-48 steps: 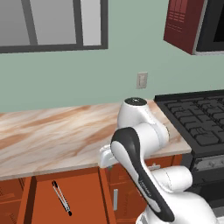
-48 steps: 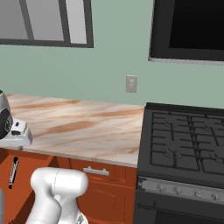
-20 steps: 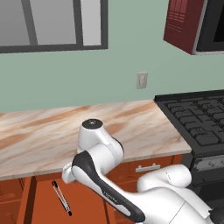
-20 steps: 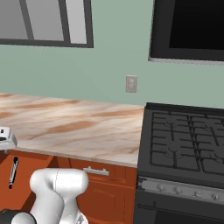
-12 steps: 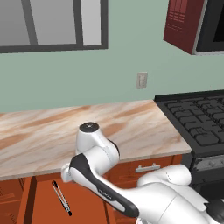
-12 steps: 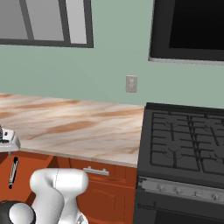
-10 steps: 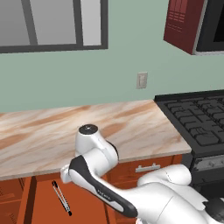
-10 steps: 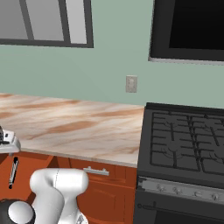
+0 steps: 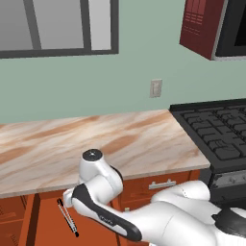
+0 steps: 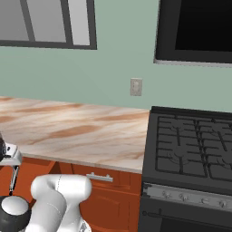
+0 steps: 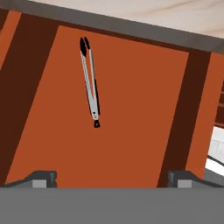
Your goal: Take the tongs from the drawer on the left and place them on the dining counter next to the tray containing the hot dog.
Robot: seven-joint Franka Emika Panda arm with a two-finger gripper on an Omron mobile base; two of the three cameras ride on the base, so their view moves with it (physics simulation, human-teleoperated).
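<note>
The tongs (image 11: 90,83) lie flat on the floor of the open red-brown drawer (image 11: 140,113), silver with black tips, and nothing is touching them. From the left base they show as a thin bar (image 9: 67,217) in the drawer (image 9: 45,226), just left of my bent arm. My gripper (image 11: 112,178) hovers above the drawer, open, its fingertips (image 11: 43,177) wide apart and short of the tongs. In the right base view the hand (image 10: 10,155) sits at the left edge, over the tongs (image 10: 13,178). The dining counter and blue tray are out of view.
The wall-side stone counter (image 9: 105,139) overhangs the drawer's back. A narrower shut drawer with a silver handle (image 9: 161,184) is to the right, then the black stove (image 9: 216,139). A red cabinet (image 9: 202,26) hangs above.
My arm has swung left from in front of the stove side and bent down over the open drawer. The tongs have not moved.
</note>
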